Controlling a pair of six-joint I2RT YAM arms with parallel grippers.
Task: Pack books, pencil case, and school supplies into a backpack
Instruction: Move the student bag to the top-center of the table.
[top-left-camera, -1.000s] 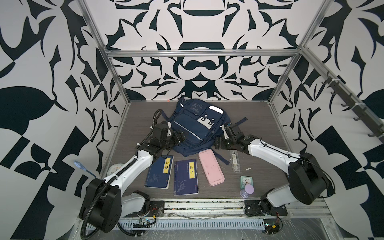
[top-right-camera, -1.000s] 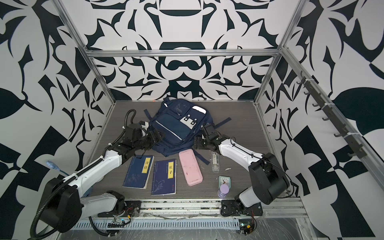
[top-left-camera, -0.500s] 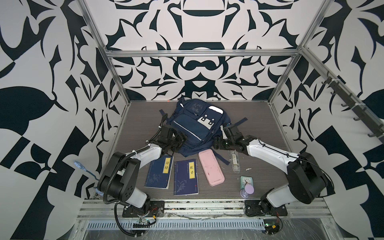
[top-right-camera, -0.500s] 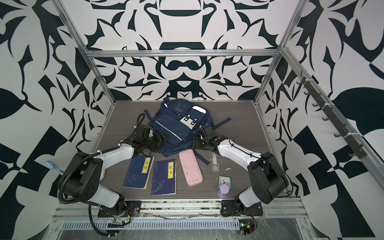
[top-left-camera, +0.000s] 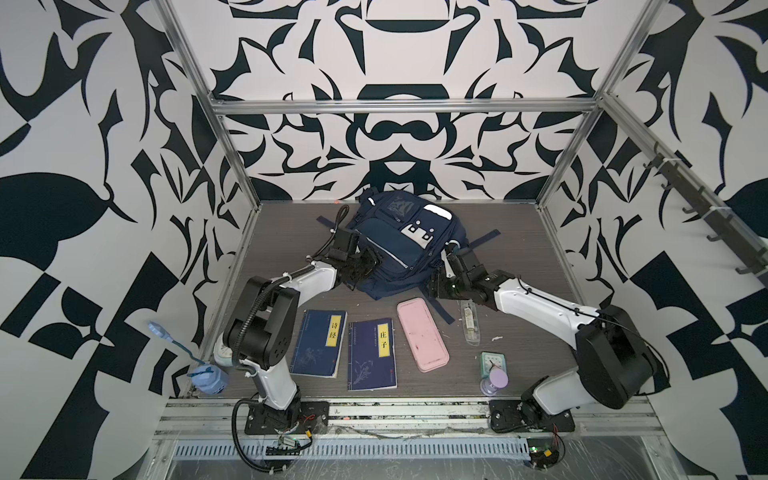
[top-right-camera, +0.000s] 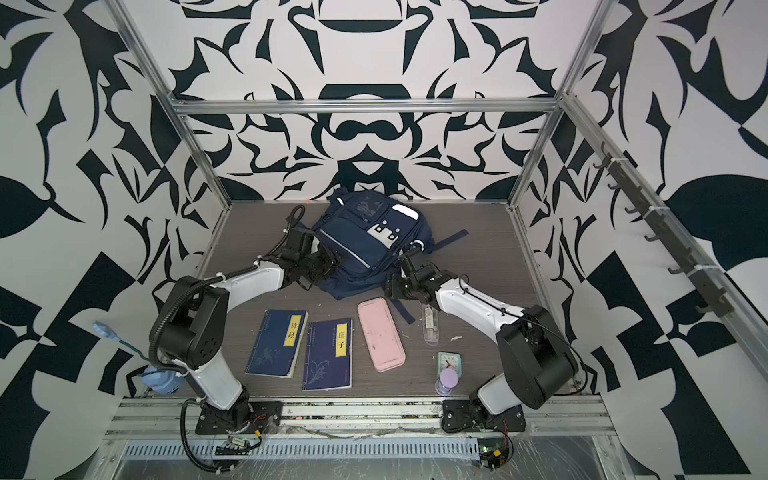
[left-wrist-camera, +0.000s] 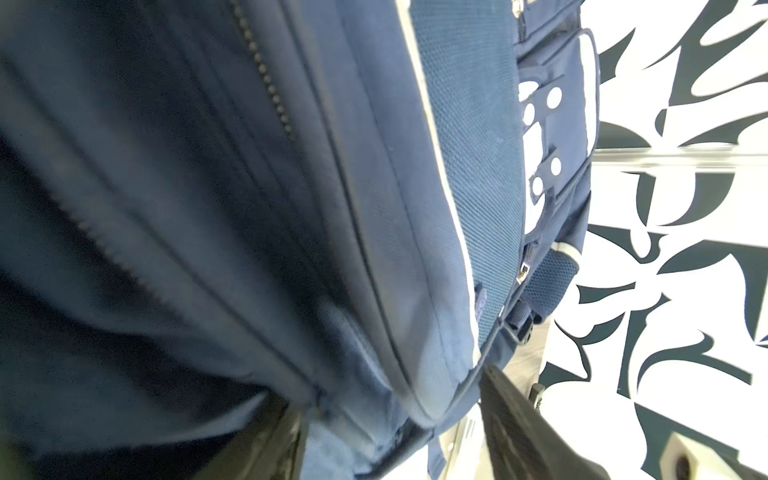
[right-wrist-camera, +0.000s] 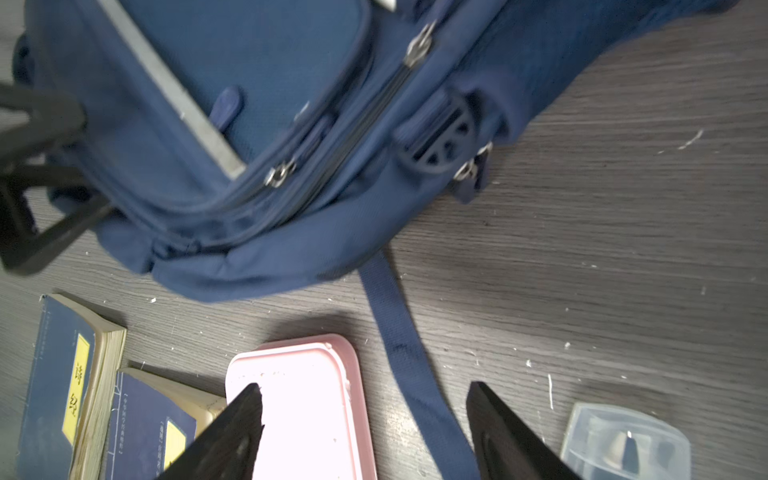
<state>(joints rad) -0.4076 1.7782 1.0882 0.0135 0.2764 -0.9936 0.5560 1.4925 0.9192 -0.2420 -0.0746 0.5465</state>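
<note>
The navy backpack (top-left-camera: 399, 245) (top-right-camera: 361, 245) lies flat at the middle back. My left gripper (top-left-camera: 371, 264) (top-right-camera: 332, 260) is at its left edge. In the left wrist view the left gripper (left-wrist-camera: 390, 436) is open, its jaws standing astride a fold of the backpack (left-wrist-camera: 374, 208), with a gap at one finger. My right gripper (top-left-camera: 435, 286) (right-wrist-camera: 363, 390) is open and empty, hovering over the far end of the pink pencil case (top-left-camera: 422, 334) (right-wrist-camera: 299, 407) beside a loose strap (right-wrist-camera: 399, 332). Two navy books (top-left-camera: 319, 343) (top-left-camera: 372, 353) lie in front. The clear school supplies packet (top-left-camera: 469, 322) (right-wrist-camera: 623, 444) lies right of the case.
A mint-green clock (top-left-camera: 491, 360) and a purple hourglass-shaped thing (top-left-camera: 496, 380) stand at the front right. A blue object (top-left-camera: 205, 376) sits at the front left corner beside the left arm's base. Backpack straps (top-left-camera: 482, 239) trail to the right.
The left arm has folded back and pushed its gripper against the backpack's left edge, its jaws narrowing around the fabric. The right gripper has shifted slightly and narrowed a little.
</note>
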